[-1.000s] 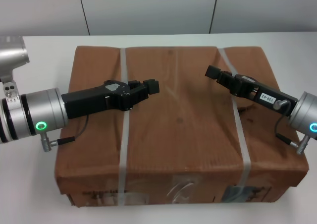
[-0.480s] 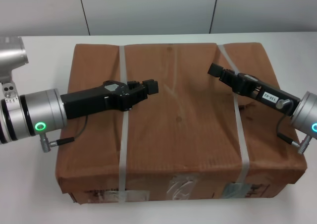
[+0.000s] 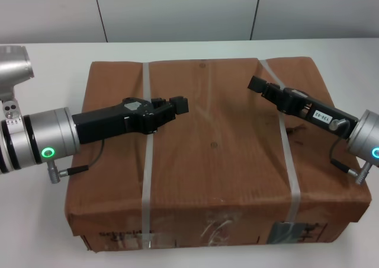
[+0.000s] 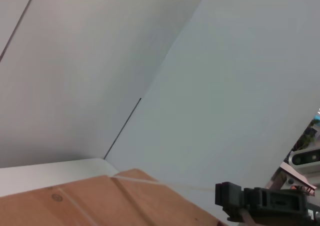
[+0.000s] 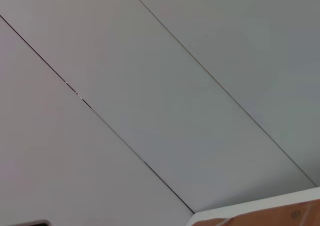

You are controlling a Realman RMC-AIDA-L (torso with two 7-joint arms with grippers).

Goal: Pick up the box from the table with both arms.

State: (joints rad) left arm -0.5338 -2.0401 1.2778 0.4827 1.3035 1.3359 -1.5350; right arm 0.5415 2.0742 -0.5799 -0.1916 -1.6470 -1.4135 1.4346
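The brown cardboard box (image 3: 219,155) fills the middle of the white table (image 3: 53,60) in the head view. Two whitish straps (image 3: 146,185) cross its top, and tape and labels (image 3: 290,231) show on its near side. My left gripper (image 3: 172,107) lies low over the box top, across the left strap. My right gripper (image 3: 260,87) lies over the top by the right strap. I cannot see whether either one touches the box. The left wrist view shows the box top (image 4: 100,201) and the right gripper (image 4: 265,203). The right wrist view shows only a box corner (image 5: 280,218).
A grey panelled wall (image 3: 177,10) stands behind the table's far edge. Bare tabletop shows left, right and behind the box. Both silver forearms (image 3: 35,140) reach in from the sides, with thin cables hanging over the box edges.
The box's near and far edges have shifted a little lower in the head view, and its front side shows more. The right gripper has hardly moved. The left arm has hardly moved.
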